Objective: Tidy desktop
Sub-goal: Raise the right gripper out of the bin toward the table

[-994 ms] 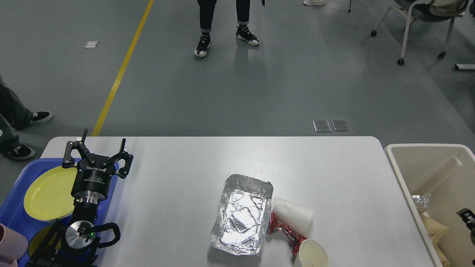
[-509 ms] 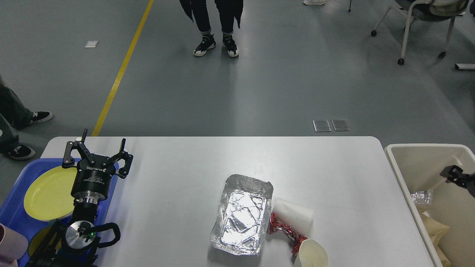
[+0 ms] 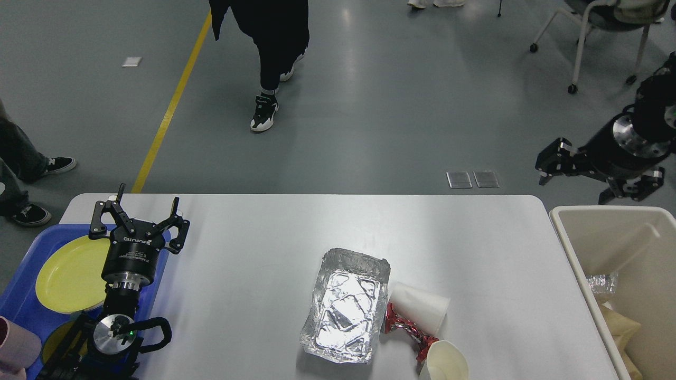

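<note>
The white desktop [image 3: 253, 243] carries a crumpled foil tray [image 3: 346, 306] near its front middle. To the tray's right lie a tipped white paper cup [image 3: 421, 309], a red crumpled wrapper [image 3: 402, 328] and a second paper cup [image 3: 444, 362] at the front edge. My left gripper [image 3: 147, 207] stands open and empty over the desktop's left edge, beside the blue tray [image 3: 21, 295]. My right gripper [image 3: 573, 190] hangs in the air past the far right corner, above the beige bin [image 3: 623, 243], with its fingers spread and nothing between them.
The blue tray holds a yellow plate [image 3: 68, 274] and a pink cup [image 3: 16, 345]. Foil scrap [image 3: 602, 284] and brown paper lie in the bin. A person [image 3: 264, 63] walks on the floor beyond the table, and a wheeled chair [image 3: 597, 31] stands far right.
My right gripper has risen out of the beige bin to well above its far rim. The person beyond the table has walked left and nearer. The left arm has not moved.
</note>
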You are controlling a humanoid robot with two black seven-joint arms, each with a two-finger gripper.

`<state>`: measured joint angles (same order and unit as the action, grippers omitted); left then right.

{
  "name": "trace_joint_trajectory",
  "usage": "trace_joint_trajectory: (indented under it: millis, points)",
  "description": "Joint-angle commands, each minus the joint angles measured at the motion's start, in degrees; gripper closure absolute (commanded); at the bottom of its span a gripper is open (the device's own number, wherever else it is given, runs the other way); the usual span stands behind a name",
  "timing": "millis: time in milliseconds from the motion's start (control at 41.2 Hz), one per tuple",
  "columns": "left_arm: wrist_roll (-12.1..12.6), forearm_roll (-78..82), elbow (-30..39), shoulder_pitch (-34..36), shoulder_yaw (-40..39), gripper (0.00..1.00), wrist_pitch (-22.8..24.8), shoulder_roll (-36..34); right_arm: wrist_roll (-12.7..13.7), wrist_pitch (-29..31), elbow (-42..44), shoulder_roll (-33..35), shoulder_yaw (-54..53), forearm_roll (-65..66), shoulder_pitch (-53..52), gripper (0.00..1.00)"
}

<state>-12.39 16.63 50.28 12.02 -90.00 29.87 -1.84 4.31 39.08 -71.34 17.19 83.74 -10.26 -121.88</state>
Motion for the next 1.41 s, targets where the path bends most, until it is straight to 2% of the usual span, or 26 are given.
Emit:
trace_joint_trajectory:
  millis: [0, 73, 194, 485, 1382]
  points:
    - [0.0, 0.0, 0.0, -0.1, 0.0, 0.04, 0.0, 0.0, 0.1, 1.1, -9.0, -0.7, -2.8, 0.1, -9.2, 0.0]
    - [0.0, 0.1, 0.0, 0.0, 0.0, 0.04, -0.1, 0.0, 0.1, 1.1, -14.7, -1.1, -5.2, 0.1, -13.7, 0.0]
    - [0.0, 0.1, 0.0, 0.0, 0.0, 0.04, 0.0, 0.0, 0.2, 1.0, -17.8, -2.4, -7.9, 0.3, -15.0, 0.0]
    - [0.1, 0.0, 0.0, 0.0, 0.0, 0.04, 0.0, 0.0, -0.6, 0.5, -17.3, -8.7, -7.5, 0.1, -15.1, 0.0]
    - [0.1, 0.0, 0.0, 0.0, 0.0, 0.04, 0.0, 0.0, -0.4, 0.0, -15.1, -10.9, -11.7, -0.6, -11.8, 0.0]
